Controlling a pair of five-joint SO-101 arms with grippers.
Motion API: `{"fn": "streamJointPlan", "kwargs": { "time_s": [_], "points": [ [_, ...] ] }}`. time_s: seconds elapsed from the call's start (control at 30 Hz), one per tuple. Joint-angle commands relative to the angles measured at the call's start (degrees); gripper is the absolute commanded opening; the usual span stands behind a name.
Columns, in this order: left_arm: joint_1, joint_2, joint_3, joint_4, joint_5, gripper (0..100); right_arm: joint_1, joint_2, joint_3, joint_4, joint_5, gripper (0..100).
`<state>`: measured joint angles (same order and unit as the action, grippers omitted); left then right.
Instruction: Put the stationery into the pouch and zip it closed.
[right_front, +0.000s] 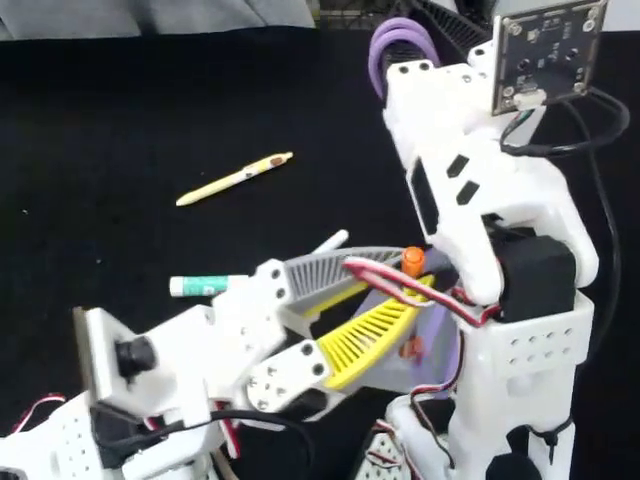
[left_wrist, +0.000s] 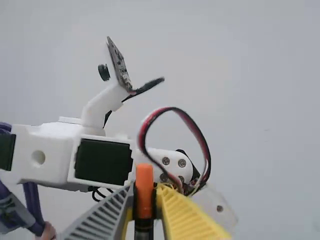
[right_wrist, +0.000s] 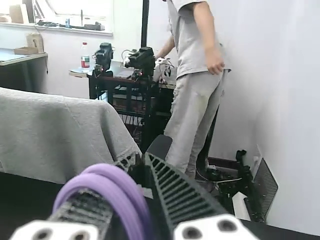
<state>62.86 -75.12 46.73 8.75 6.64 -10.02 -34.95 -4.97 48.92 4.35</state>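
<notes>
My left gripper (right_front: 410, 263), with one grey and one yellow finger, is shut on an orange-capped pen (right_front: 413, 259), which stands upright between the fingers (left_wrist: 144, 192). Just beyond its tips lies the lavender pouch (right_front: 443, 335), low beside the right arm's base. The right arm is raised high, and its gripper (right_front: 400, 50) is shut, with a thick purple loop (right_wrist: 107, 192) at its fingers. Whether that loop belongs to the pouch is hidden. On the black table lie a yellow pen (right_front: 235, 178), a white and green tube (right_front: 205, 286) and a white pen (right_front: 331, 241).
The black tabletop (right_front: 120, 110) is open at the left and back. The right arm's white body (right_front: 500, 230) and its cables crowd the right side close to my left gripper. A grey cloth (right_wrist: 55, 130) hangs behind the table.
</notes>
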Motion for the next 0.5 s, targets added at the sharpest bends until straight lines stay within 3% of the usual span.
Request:
{"fn": "streamJointPlan", "kwargs": {
  "time_s": [0.0, 0.47],
  "points": [
    [1.2, 0.0, -0.8, -1.3, -0.7, 3, 0.5, 0.1, -0.5, -1.4, 0.9, 1.1],
    [1.7, 0.6, -3.2, -9.4, -0.4, 3, 0.2, 0.1, -0.5, -1.5, 0.2, 1.1]
  ]
}}
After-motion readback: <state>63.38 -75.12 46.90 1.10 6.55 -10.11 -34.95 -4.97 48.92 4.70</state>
